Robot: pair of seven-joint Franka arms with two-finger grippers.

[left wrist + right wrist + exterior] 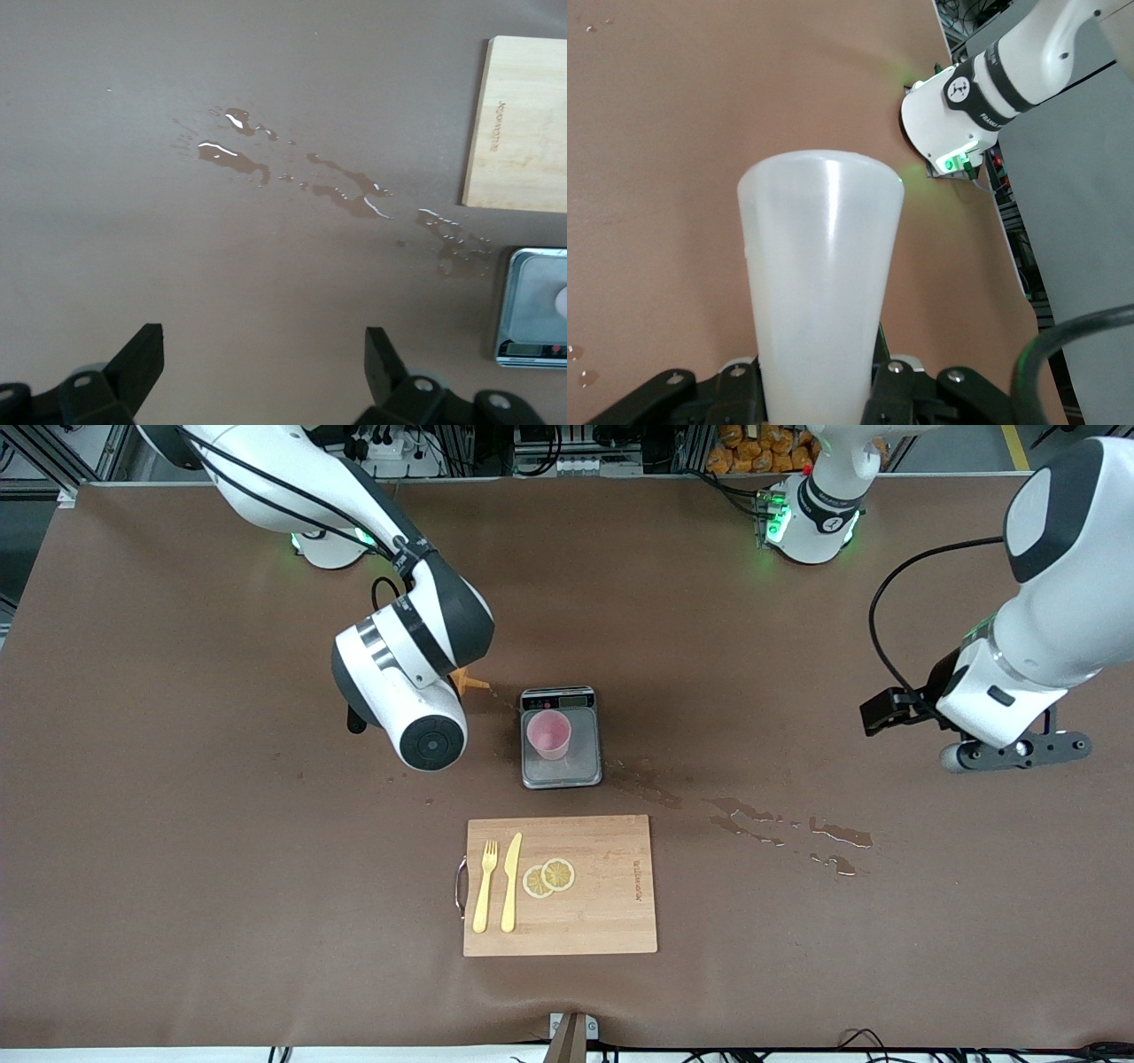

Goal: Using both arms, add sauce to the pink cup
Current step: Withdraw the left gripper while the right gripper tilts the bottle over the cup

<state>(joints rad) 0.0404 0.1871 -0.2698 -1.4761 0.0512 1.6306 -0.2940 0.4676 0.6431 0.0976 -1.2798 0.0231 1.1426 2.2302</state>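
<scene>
The pink cup [549,734] stands upright on the grey kitchen scale [585,772]. My right gripper [819,390] is shut on the whitish sauce bottle [819,266]. In the front view the right wrist hides the bottle, and only its orange nozzle [469,684] shows. The nozzle is beside the scale toward the right arm's end of the table and points at the cup without reaching it. My left gripper [1014,753] is open and empty [261,345]. It hangs over bare table toward the left arm's end, well apart from the cup.
A wooden cutting board [611,903] lies nearer the front camera than the scale, carrying a yellow fork [484,886], a yellow knife [510,881] and two lemon slices [549,877]. Wet spill patches [780,828] lie between the scale and the left gripper and show in the left wrist view [239,155].
</scene>
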